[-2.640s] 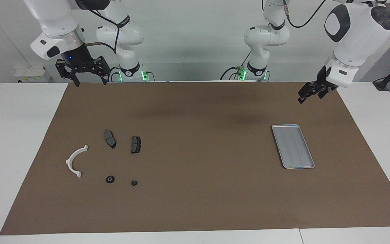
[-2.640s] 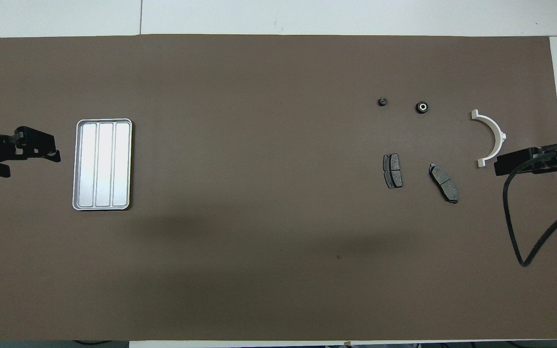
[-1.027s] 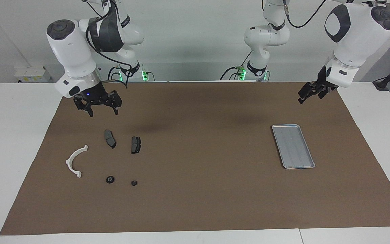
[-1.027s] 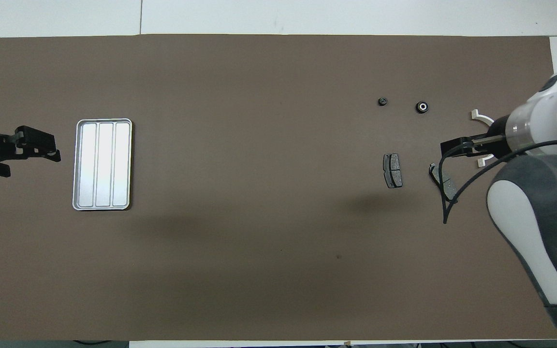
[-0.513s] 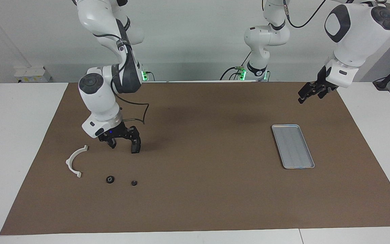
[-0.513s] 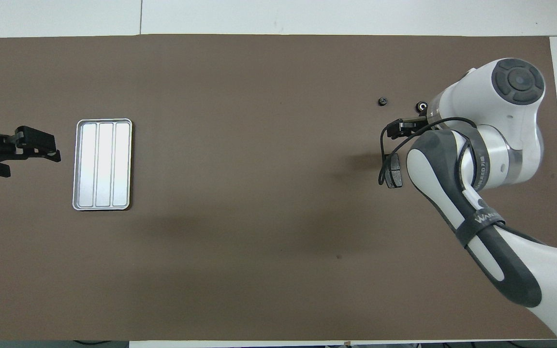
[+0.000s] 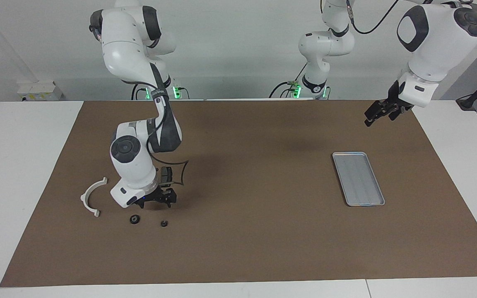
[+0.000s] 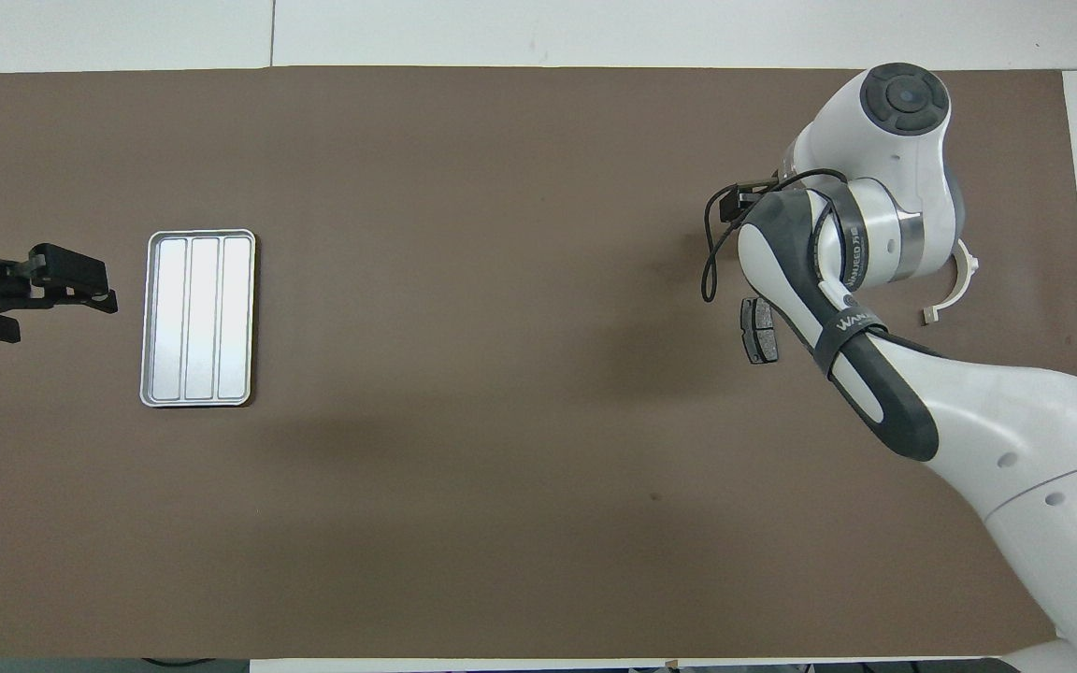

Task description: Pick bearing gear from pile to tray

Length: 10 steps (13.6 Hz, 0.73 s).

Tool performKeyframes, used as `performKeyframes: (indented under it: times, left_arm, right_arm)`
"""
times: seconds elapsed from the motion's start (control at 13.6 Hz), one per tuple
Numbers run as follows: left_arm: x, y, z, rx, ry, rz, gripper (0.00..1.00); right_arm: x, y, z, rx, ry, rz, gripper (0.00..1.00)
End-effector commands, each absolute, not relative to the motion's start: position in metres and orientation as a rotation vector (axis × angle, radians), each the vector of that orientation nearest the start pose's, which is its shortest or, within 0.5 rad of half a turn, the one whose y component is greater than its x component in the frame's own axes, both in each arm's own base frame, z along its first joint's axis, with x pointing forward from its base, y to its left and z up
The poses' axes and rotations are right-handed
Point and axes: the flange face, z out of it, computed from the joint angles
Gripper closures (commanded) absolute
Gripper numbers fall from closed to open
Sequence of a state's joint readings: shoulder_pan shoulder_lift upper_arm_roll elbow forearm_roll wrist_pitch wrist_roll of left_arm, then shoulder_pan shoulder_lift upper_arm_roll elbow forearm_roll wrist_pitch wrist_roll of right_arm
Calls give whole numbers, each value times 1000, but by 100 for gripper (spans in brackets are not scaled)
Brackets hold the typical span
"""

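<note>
Right gripper (image 7: 162, 202) sits low over the brown mat (image 7: 255, 248), in the lower half of the facing frame at the right arm's end of the table, over the pile. Its fingers stand wide apart with nothing between them. It is near the two small black round pieces but not touching either. The larger black round piece (image 7: 134, 219) and the smaller black round piece (image 7: 164, 223) lie on the mat just below the gripper in that frame, farther from the robots than the gripper's spot. In the overhead frame the right arm covers both. The white half-ring bracket (image 7: 92, 196) lies beside the right arm's wrist, toward the table's edge, partly covered by the arm in the overhead frame (image 8: 961, 276). One dark grey brake pad (image 8: 758, 330) shows beside the forearm; the other cannot be seen. The tray (image 7: 358, 179) lies flat at the left arm's end, mid-height in both frames (image 8: 200, 318), with nothing in it and well apart from the pile. The left arm waits with the left gripper (image 7: 381, 112) raised in the upper part of the facing frame, nearer the robots than the tray. It shows at the frame's edge in the overhead view (image 8: 71, 285), its fingers spread and holding nothing.
</note>
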State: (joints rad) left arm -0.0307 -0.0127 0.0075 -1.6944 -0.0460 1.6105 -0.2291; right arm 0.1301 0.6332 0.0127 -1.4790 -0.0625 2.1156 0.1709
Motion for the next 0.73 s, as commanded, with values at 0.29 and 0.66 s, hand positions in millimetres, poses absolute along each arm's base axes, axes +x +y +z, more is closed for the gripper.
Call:
performKeyframes:
  times: [0.29,0.66]
  left_arm:
    - [546,-17,581,-3167,-322,129,0]
    - [546,-17,581,-3167,-322,129,0]
  right_arm:
    - [731,113,284,-3204,73,-29,0]
    - [735,115,272,-3209,95,-73,1]
